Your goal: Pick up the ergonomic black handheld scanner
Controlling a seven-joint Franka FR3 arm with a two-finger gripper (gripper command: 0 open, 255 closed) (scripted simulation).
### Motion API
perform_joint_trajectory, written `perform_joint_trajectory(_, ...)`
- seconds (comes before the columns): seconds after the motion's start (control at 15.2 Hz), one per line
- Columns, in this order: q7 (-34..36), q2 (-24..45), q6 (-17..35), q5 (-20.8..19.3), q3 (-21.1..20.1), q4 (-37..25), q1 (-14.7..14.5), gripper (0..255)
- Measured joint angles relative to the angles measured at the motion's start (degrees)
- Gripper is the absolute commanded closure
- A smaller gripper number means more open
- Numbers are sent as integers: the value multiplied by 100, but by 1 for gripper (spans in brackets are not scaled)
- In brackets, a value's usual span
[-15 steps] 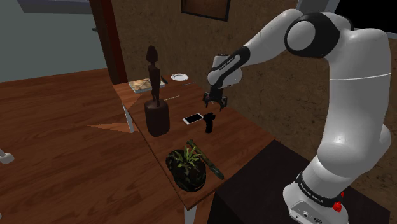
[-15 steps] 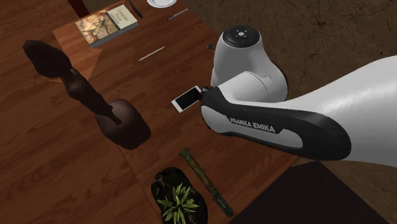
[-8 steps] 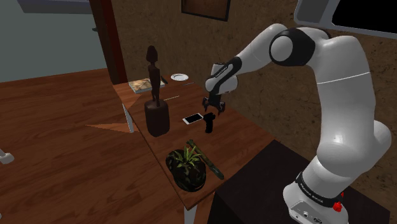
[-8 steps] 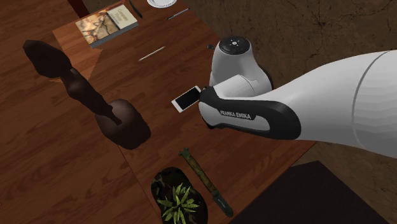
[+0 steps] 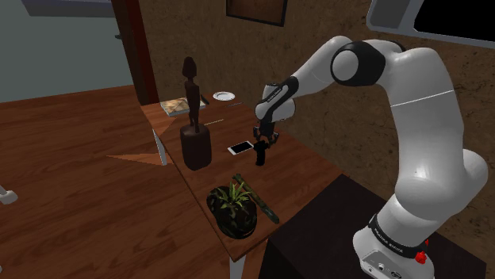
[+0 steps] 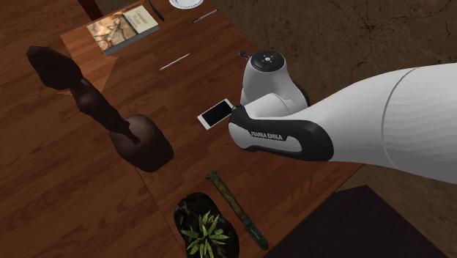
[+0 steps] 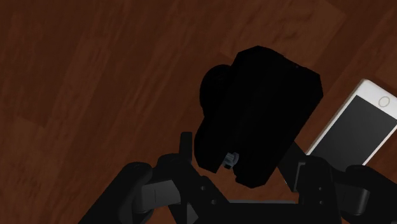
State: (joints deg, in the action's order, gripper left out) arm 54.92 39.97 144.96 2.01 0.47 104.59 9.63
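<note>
My arm [image 6: 344, 124] carries the writing "FRANKA EMIKA". My gripper [image 7: 240, 159] has come lower than before; its fingers [image 7: 186, 147] stand apart around the black scanner [image 7: 261, 114].

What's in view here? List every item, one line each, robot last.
scanner: one, black, on the table between the gripper's fingers
phone: one, white with dark screen, flat beside the scanner
carved figure: one, dark brown, upright on the table
potted plant: one, green leaves, black pot, table's near end in the shoulder view
long narrow object: one, dull green, beside the plant
book: one, brownish cover, far end
plate: one, white, far end
thin sticks: two, pale, far half
table: one, reddish-brown wood
arm: one, white, dark joints
gripper: one, black, open around the scanner
</note>
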Motion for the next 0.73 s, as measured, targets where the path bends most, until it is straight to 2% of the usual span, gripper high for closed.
perform_joint_trajectory(0.73,4,-194,-155,-4,2,45,-3,255)
